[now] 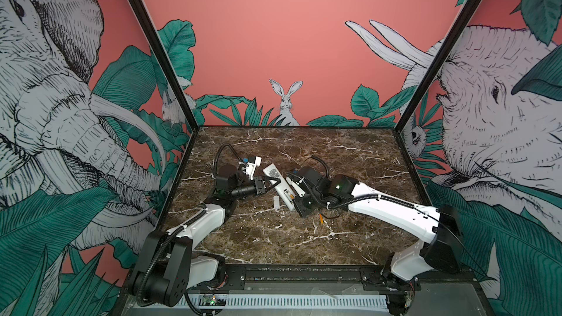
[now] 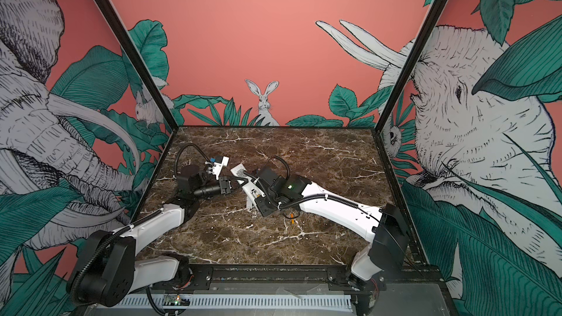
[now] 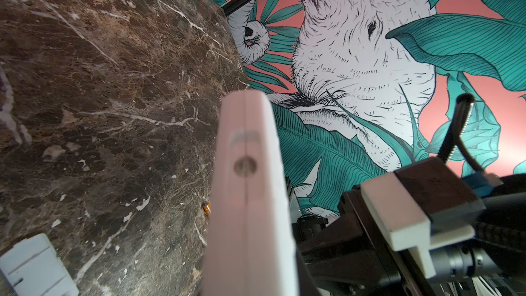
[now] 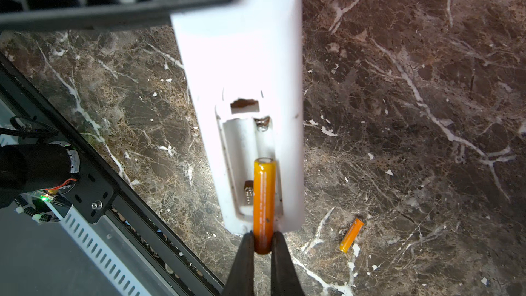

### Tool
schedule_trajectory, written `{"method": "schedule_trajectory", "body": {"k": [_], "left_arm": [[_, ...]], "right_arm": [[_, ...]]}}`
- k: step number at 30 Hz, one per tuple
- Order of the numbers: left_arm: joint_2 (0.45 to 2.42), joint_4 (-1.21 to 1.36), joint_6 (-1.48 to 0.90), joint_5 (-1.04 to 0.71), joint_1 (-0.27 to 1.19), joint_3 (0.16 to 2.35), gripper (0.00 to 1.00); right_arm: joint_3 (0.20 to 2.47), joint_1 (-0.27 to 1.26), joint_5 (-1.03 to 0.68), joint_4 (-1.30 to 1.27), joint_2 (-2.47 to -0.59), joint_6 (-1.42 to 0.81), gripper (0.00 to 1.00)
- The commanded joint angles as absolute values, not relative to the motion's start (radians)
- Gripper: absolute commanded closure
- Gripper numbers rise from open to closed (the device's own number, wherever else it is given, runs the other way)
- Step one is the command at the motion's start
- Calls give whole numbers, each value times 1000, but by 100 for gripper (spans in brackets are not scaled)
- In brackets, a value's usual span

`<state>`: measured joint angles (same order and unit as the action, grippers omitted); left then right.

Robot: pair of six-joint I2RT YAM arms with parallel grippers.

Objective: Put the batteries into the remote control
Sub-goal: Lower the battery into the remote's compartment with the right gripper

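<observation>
Top views, brown marble tabletop (image 1: 273, 238), jungle-mural walls (image 1: 289, 41)

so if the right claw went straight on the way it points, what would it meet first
Most likely the remote control: the right claw points along its open battery bay, so the battery it grips would run up to the spring contact at the bay's far end. Depth is unclear.
</observation>
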<state>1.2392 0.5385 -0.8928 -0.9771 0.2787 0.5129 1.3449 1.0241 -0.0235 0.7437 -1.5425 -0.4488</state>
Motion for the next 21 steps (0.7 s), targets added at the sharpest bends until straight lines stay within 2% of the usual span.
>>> {"method": "schedule_trajectory", "body": {"k": [1, 9, 21], "left_arm": [[1237, 590, -900, -1003, 274, 508, 100], [1233, 586, -896, -998, 273, 502, 100], [1220, 560, -878, -989, 266, 502, 100]], "right_arm": [[1382, 1011, -14, 770, -1561, -460, 90], [1436, 1011, -43, 794, -1622, -445, 90], [1486, 1006, 23, 877, -1675, -489, 90]]}}
